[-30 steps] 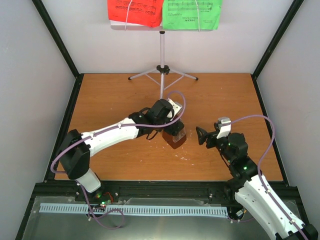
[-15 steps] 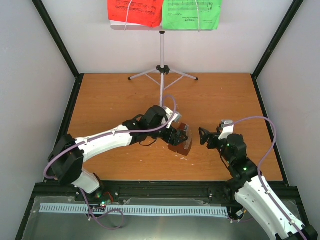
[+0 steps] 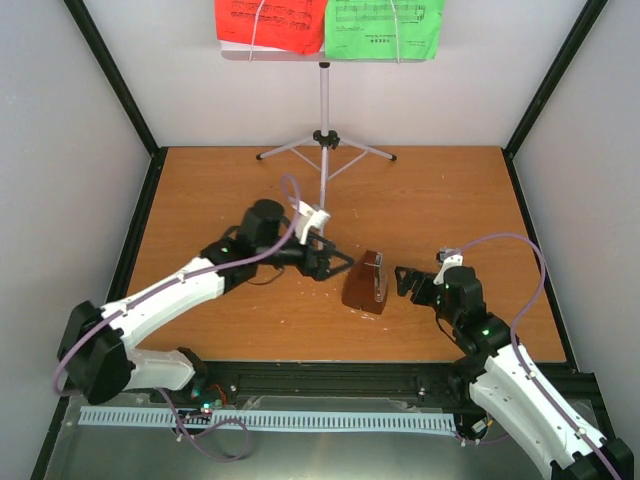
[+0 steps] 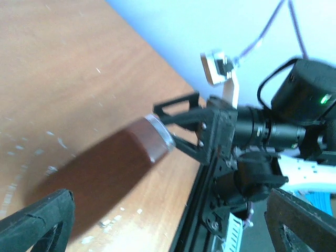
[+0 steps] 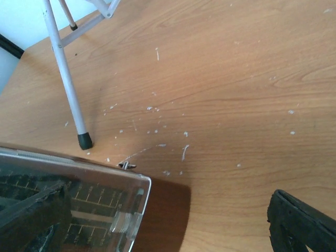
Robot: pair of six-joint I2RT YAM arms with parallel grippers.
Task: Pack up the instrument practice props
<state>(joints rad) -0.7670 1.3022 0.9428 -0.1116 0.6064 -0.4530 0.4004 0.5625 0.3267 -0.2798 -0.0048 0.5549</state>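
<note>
The dark-brown metronome with its clear cover rests tilted on the table, apart from both grippers' fingers. My left gripper is open and empty just left of it; its wrist view shows the brown body between the spread fingertips. My right gripper is open close to the metronome's right side; its wrist view shows the clear cover at lower left. The silver tripod stand stands at the back, and its tray holds the red sheet and green sheet.
A tripod leg ends in a black foot just behind the metronome. Black frame posts and grey walls enclose the table. The black front rail runs along the near edge.
My left gripper has let go of the metronome and pulled back to the left. The metronome now rests on the table. My right gripper has moved down.
</note>
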